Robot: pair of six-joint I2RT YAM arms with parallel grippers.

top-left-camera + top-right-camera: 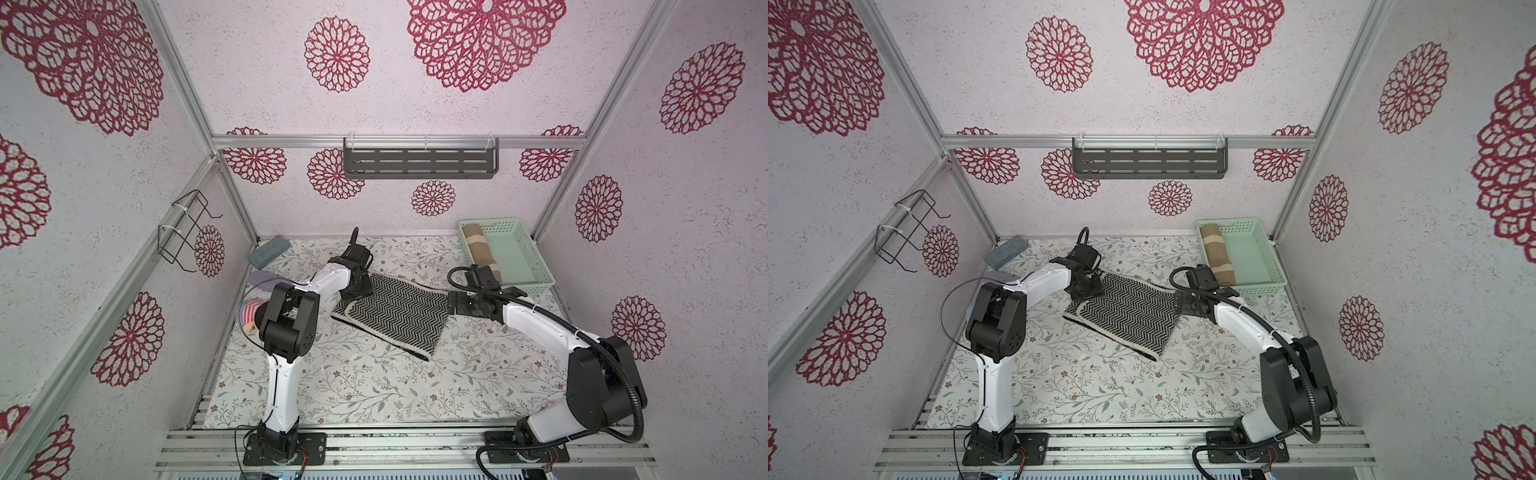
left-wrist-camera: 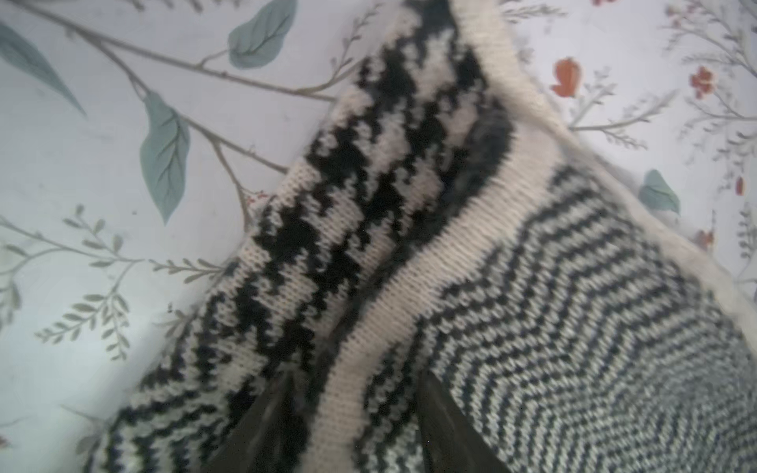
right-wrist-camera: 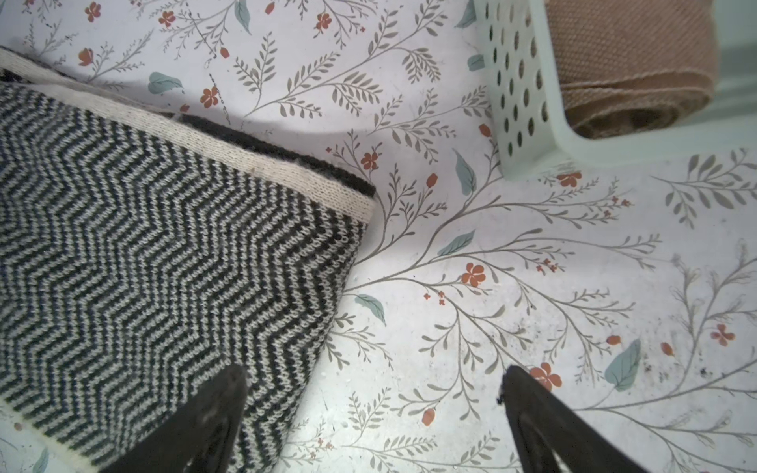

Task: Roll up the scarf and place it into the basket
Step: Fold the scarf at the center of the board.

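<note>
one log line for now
scarf: flat | left pincer: open, folded end | right pincer: open, other end | basket: brown roll

A: Scarf count?
B: 2. Black-and-white scarf at table centre, brown scarf rolled up in the basket.
A: Baskets?
B: 1, at 2 o'clock.
A: Other loose items?
B: Grey-blue block: 1, at 10 o'clock. Striped cloth: 1, at 9 o'clock, half hidden. Lilac-grey item near it: 1, can't tell what.
A: Wall fixtures?
B: Shelf: 1, at 12. Wire rack: 1, at 10.
A: Robot?
B: Arms: 2, left arm and right arm. Grippers: 2, left gripper and right gripper.
</note>
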